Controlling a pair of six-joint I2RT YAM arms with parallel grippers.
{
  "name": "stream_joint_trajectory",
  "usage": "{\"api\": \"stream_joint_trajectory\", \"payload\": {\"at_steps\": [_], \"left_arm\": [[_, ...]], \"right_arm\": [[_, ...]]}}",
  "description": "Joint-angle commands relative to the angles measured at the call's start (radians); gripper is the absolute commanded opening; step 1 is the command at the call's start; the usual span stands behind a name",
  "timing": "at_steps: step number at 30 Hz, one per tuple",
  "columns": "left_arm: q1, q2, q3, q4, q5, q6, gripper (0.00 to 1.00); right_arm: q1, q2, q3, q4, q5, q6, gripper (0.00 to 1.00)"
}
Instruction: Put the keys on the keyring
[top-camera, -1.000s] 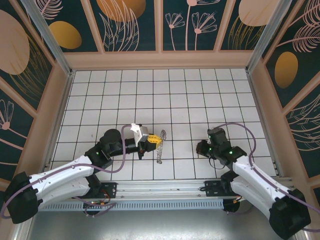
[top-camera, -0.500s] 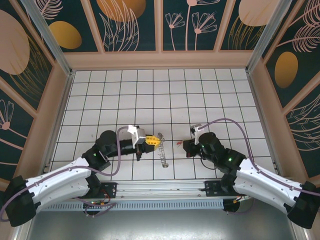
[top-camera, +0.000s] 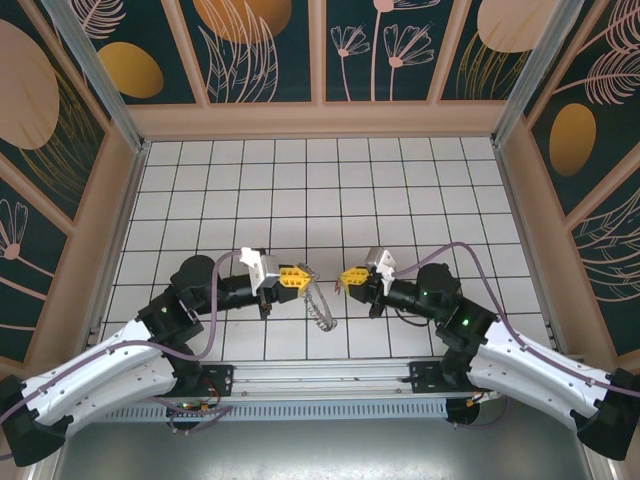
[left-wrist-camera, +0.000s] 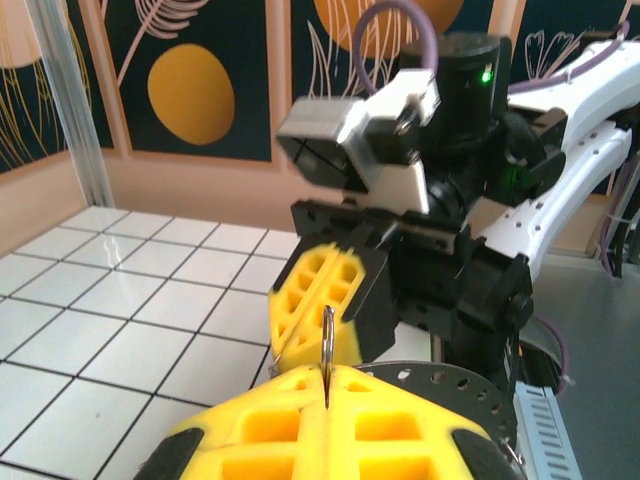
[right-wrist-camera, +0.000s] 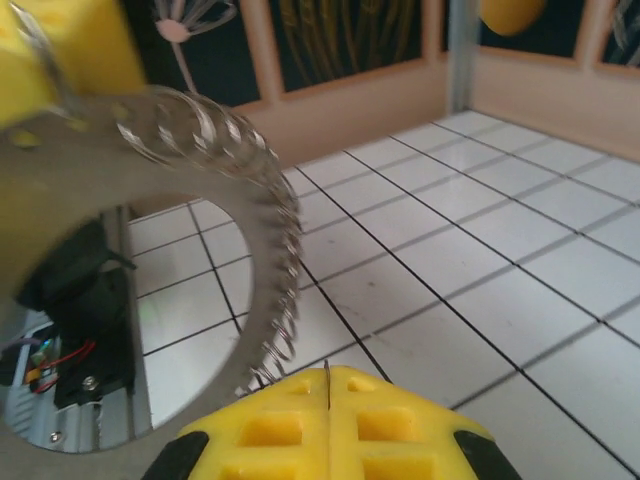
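- left fingers (left-wrist-camera: 400, 430) pinched shut on the keyring (top-camera: 317, 308), thin coiled wire, mid-frame.
- right fingers (right-wrist-camera: 400, 420) clamped on a slim metal key (right-wrist-camera: 326, 368) edge beside that springy loop.

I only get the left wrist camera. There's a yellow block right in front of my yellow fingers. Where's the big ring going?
Observer: From above, the keyring runs from the left gripper toward the near edge of the table.
Operator: What's the yellow block?
Observer: The right gripper, shut. From above it faces yours tip to tip with a small gap.
Operator: Can it see the ring?
Observer: Yes, its wrist camera shows the springy coils close ahead.
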Motion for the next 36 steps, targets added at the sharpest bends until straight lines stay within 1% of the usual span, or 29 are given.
{"api": "stream_joint_trajectory", "payload": {"at_steps": [1, 7, 12, 24, 36], "left_arm": [[0.003, -0.014, 0.07, -0.1, -0.011, 0.048, 0.0], [0.003, 0.011, 0.116, -0.182, 0.018, 0.084, 0.0], [0.004, 0.041, 0.125, -0.19, 0.031, 0.099, 0.0], [0.003, 0.058, 0.124, -0.189, 0.053, 0.101, 0.0], [0.003, 0.066, 0.125, -0.185, 0.068, 0.097, 0.0]], "right_arm": [[0.007, -0.012, 0.065, 0.064, -0.134, -0.109, 0.0], [0.007, -0.003, 0.135, -0.018, -0.204, -0.172, 0.0], [0.007, 0.02, 0.169, -0.067, -0.232, -0.195, 0.0], [0.007, 0.077, 0.169, -0.006, -0.261, -0.152, 0.0], [0.008, 0.098, 0.157, 0.057, -0.268, -0.133, 0.0]]}}
